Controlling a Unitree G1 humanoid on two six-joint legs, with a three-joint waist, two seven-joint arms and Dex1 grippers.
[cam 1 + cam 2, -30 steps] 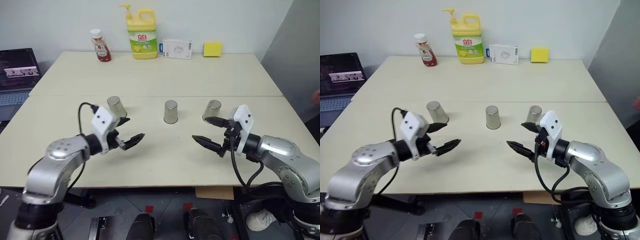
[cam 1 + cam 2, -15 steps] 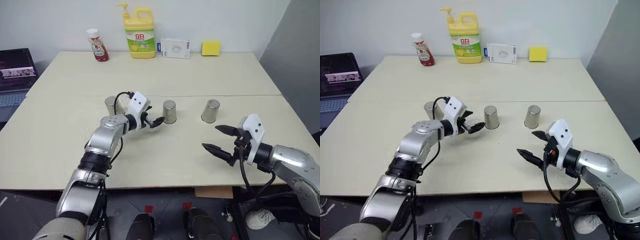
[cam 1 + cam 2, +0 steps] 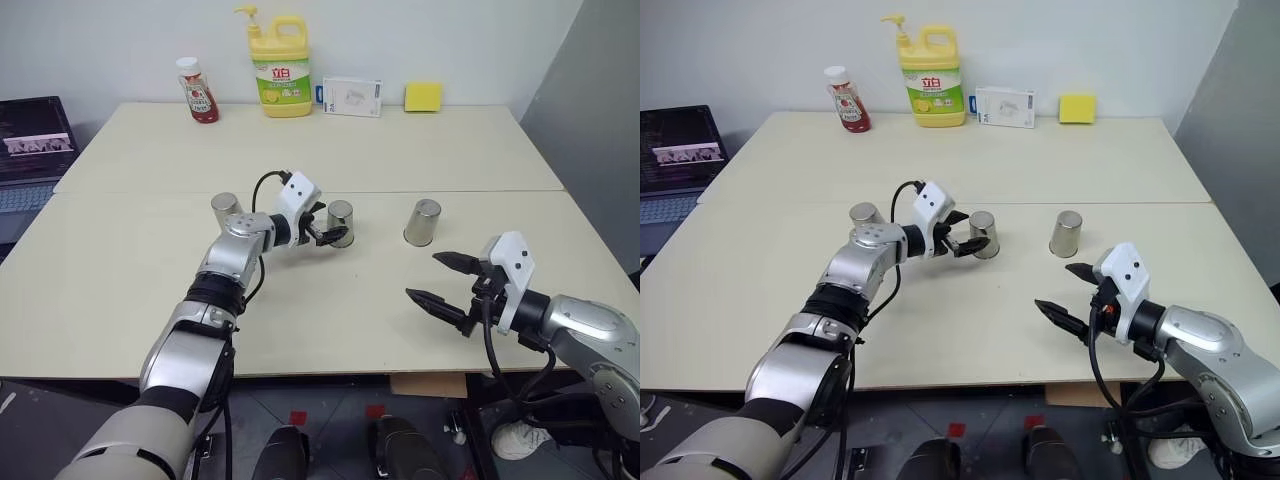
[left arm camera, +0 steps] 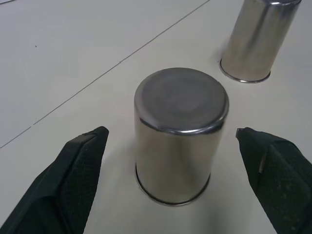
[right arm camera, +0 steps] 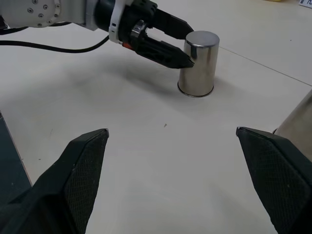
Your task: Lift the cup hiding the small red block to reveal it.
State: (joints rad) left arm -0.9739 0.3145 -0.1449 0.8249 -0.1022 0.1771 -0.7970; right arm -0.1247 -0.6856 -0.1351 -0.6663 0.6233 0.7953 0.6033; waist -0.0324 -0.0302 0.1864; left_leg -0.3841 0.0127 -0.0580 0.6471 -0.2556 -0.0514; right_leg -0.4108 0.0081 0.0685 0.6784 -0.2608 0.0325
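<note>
- Cups first: you have three steel cups upside down in a row across the table (image 3: 120,290), near the seam where its two tops meet.
- Your middle cup (image 3: 340,222) stands upright, mouth down, with your left gripper (image 3: 326,228) right at it.
- Your left jaws are spread wide. In the left wrist view, one finger (image 4: 73,180) sits on each side of the middle cup (image 4: 179,132), with a gap on both sides, so nothing is clamped.
- In the right wrist view you can see one fingertip of the left gripper close against the side of that cup (image 5: 198,63); whether it touches, I cannot tell.
- Your left cup (image 3: 226,210) stands just behind the left forearm, and your right cup (image 3: 422,221) stands apart toward the right arm.
- Your right gripper (image 3: 440,279) hovers over bare table nearer the front edge, its jaws wide apart and holding nothing.
- Along the back of the table you have a ketchup bottle (image 3: 197,90), a yellow soap bottle (image 3: 279,70), a white box (image 3: 352,97) and a yellow sponge (image 3: 423,96).
- A laptop (image 3: 35,130) sits off the table's left side.
</note>
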